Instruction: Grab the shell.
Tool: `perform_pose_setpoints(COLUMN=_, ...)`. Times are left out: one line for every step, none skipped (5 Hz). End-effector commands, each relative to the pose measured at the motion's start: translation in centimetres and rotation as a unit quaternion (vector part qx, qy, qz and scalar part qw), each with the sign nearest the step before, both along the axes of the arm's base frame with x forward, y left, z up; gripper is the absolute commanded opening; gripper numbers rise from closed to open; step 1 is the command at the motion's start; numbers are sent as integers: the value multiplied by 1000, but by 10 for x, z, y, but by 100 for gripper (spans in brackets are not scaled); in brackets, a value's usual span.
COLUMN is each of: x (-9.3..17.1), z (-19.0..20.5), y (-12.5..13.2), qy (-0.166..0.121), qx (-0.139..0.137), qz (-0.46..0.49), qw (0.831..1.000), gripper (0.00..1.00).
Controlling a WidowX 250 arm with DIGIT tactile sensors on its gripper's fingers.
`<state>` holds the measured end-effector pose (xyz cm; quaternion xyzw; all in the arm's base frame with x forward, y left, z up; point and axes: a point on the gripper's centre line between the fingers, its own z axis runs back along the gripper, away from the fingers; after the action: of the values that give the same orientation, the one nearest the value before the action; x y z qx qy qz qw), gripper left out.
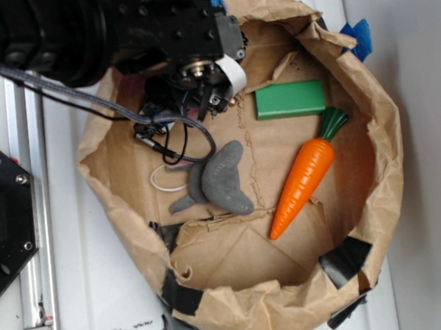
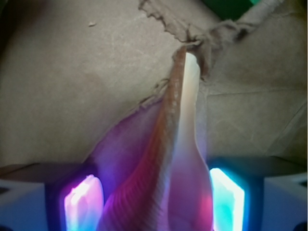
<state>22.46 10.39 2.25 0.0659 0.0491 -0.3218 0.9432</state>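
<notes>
Wrist view: shell lies lengthwise between the two lit pads, long point toward 12 o'clock, tip resting at a torn seam of the paper liner. Wide ribbed body fills the gap at the bottom edge.

Exterior view: claw is down at about 10 o'clock inside the paper-lined basket; shell hidden under it there. Mouse near centre, carrot at 3 o'clock, green block at 1 o'clock, all apart from the claw.

Step in hand, as judged: close on the shell body.
- Pinch the thick whorled part, not the taper; the glossy surface could squirt forward.
- Close slowly and keep centred.
- Lift straight so the tip clears the torn paper.

Claw state: spread, pads flanking the shell. No clear gap shows on either side; the pads are most likely touching the shell. Perhaps already pinching.
</notes>
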Motion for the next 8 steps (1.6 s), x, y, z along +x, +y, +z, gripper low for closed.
perform_pose_setpoints(x=7, z=32, y=-2, qy=-38, qx=-10, qz=17, qw=999, gripper=0)
perform_pose_setpoints(x=12, z=53, y=-14, qy=-65, qx=-22, qz=18, qw=997, gripper=0)
perform_pose_setpoints(x=18, z=78, y=-26, qy=-78, qx=-49, qz=48, qw=995, gripper=0)
perform_pose_setpoints(x=25, z=105, y=-38, qy=-105, qx=-77, qz=99, qw=986, gripper=0)
perform_pose_setpoints(x=33, z=115, y=-54, qy=-106, qx=-110, qz=160, qw=975, gripper=0)
perform_pose_setpoints(x=32, z=116, y=-70, qy=-127, qx=-115, qz=227, qw=959, gripper=0)
perform_pose_setpoints(x=29, z=117, y=-72, qy=-132, qx=-132, qz=289, qw=939, gripper=0)
perform_pose_setpoints(x=28, z=116, y=-76, qy=-142, qx=-128, qz=313, qw=930, gripper=0)
